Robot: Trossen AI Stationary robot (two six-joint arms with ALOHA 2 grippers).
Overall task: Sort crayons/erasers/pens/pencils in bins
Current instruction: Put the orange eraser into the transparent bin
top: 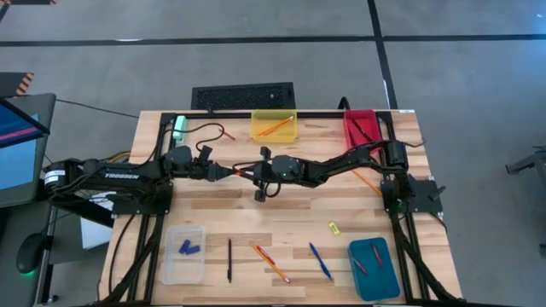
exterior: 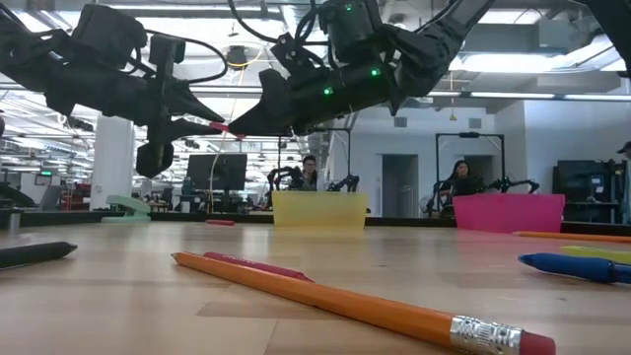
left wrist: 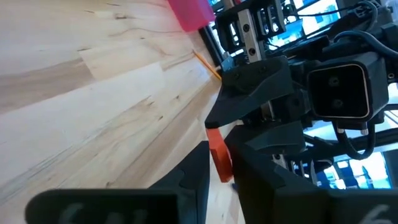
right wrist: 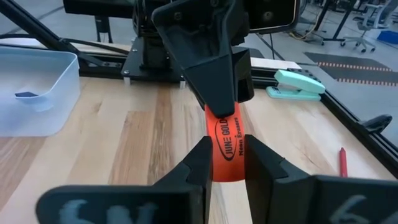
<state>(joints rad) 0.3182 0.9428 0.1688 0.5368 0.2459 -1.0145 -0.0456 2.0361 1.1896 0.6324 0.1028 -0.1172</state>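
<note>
A red-orange eraser [right wrist: 227, 146] with black lettering hangs in the air over the middle of the table, between my two grippers. My left gripper [top: 232, 171] comes from the table's left and my right gripper [top: 250, 173] from its right. Their fingertips meet end to end, and both are shut on the eraser. In the low view the eraser [exterior: 225, 127] shows as a small red spot between the two dark finger pairs, high above the tabletop. My left gripper pinches the eraser's end [left wrist: 217, 163] toward the table's left between its two fingers. The fingers lie about level, coming from the table's left. The eraser is lifted clear of the table. My right gripper pinches the eraser's opposite end [right wrist: 225, 173] between its two fingers [right wrist: 199, 165], which press on its two narrow edges. They come about level from the table's right. The eraser stretches out past the fingertips into the other gripper.
At the far edge stand a yellow bin [top: 274, 128] with a pencil in it and a red bin [top: 362, 128]. Near the front are a clear bin [top: 184, 253] with blue erasers and a teal bin [top: 374, 268]. Loose between them lie a black pen [top: 229, 260], a pencil [top: 271, 264], a blue pen [top: 321, 262] and a yellow eraser [top: 333, 228].
</note>
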